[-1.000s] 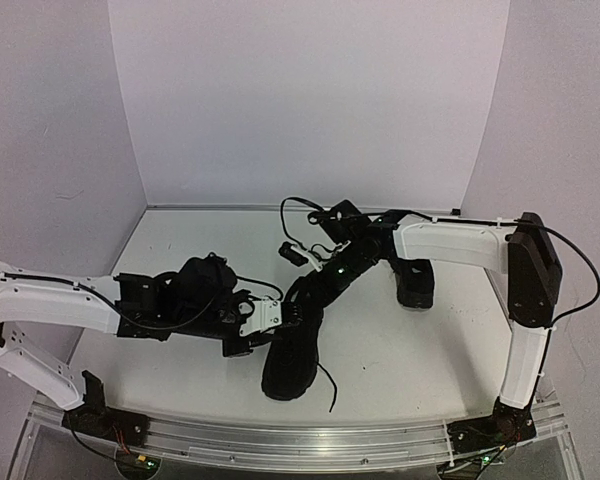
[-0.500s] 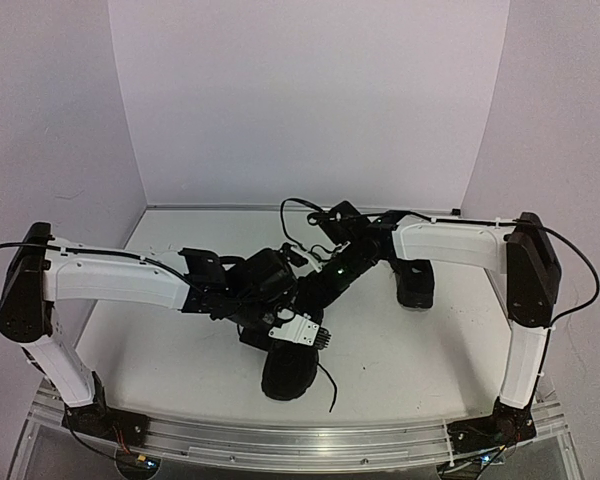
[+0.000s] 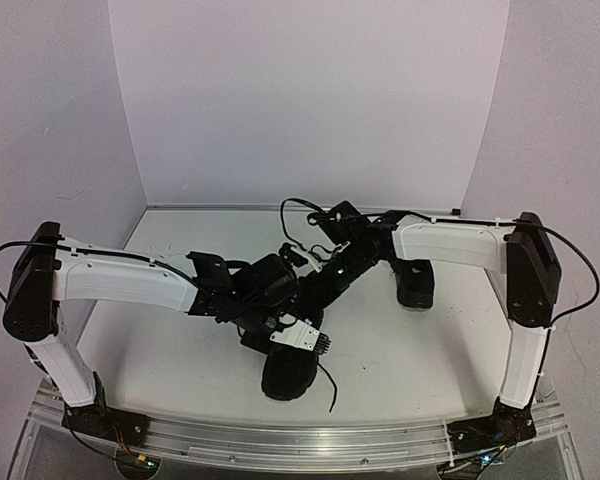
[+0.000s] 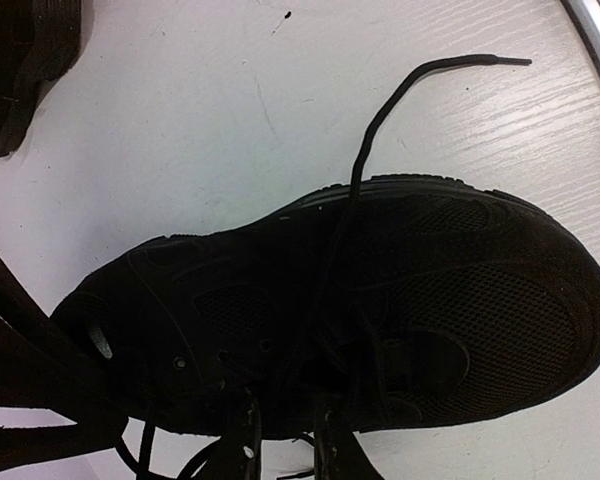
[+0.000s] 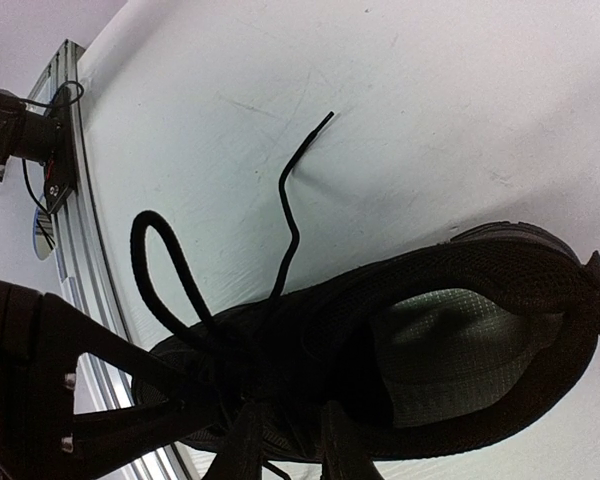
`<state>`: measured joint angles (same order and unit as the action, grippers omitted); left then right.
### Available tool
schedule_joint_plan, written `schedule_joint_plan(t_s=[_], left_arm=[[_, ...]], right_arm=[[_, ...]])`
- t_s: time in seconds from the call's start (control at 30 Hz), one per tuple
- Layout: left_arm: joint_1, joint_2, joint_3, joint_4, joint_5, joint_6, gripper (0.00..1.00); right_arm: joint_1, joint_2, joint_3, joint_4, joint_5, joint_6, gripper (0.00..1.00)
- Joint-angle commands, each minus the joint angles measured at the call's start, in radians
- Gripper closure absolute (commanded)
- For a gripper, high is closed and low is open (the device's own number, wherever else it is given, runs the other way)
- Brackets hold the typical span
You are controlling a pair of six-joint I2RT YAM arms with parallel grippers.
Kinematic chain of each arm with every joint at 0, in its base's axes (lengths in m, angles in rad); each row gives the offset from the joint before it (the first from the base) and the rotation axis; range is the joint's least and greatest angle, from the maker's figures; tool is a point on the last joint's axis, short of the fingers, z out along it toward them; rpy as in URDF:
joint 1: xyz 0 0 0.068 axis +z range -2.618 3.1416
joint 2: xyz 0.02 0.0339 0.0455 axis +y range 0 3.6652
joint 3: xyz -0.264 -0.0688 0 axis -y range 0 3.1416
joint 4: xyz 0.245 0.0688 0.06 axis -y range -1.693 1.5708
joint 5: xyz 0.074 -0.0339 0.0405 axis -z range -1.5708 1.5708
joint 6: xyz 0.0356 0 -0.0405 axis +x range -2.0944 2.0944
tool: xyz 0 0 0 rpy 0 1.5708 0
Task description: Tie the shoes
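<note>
One black shoe (image 3: 285, 378) lies near the front edge with its toe toward me. It fills the left wrist view (image 4: 430, 280). The right wrist view (image 5: 310, 330) shows its pale green insole (image 5: 450, 350). My left gripper (image 3: 298, 345) hangs over its lacing, and its fingers (image 4: 285, 425) stand slightly apart at the shoe's side. My right gripper (image 3: 300, 303) hovers over the laces near the heel; its tips (image 5: 285, 430) merge with the dark shoe. A lace loop (image 5: 155, 255) stands up. A loose lace end (image 4: 400, 100) trails across the table. The second shoe (image 3: 415, 285) sits to the right.
The sole of the second shoe (image 4: 20, 70) shows at the top left of the left wrist view. The metal front rail (image 3: 300, 435) runs just beyond the near shoe's toe. White walls close in the table on three sides. The two arms cross closely above the near shoe.
My left arm has swung further over the near shoe, then settled slightly. The right arm and both shoes have stayed put.
</note>
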<state>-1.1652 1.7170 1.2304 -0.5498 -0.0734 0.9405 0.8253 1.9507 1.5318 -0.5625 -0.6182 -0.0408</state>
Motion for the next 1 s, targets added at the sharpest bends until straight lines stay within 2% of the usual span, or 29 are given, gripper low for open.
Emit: schedule_joint_plan(t_s=[0.0, 0.37, 0.5, 0.73, 0.97], left_arm=[[-0.001, 0.009, 0.03, 0.037, 0.009, 0.002, 0.82], [-0.002, 0.081, 0.048, 0.039, -0.026, 0.01, 0.81], [-0.001, 0.086, 0.057, 0.025, -0.049, 0.006, 0.89], [-0.002, -0.035, 0.009, 0.074, -0.002, -0.028, 0.99], [0.001, -0.1, -0.029, 0.101, 0.005, -0.057, 1.0]], right_arm=[[0.004, 0.01, 0.03, 0.001, -0.008, 0.002, 0.81], [0.004, 0.014, 0.034, 0.001, -0.012, 0.002, 0.81], [0.003, 0.014, 0.033, 0.001, -0.012, 0.001, 0.81], [0.003, 0.014, 0.034, 0.0, -0.01, 0.002, 0.82], [0.004, 0.014, 0.04, 0.001, -0.013, 0.002, 0.82]])
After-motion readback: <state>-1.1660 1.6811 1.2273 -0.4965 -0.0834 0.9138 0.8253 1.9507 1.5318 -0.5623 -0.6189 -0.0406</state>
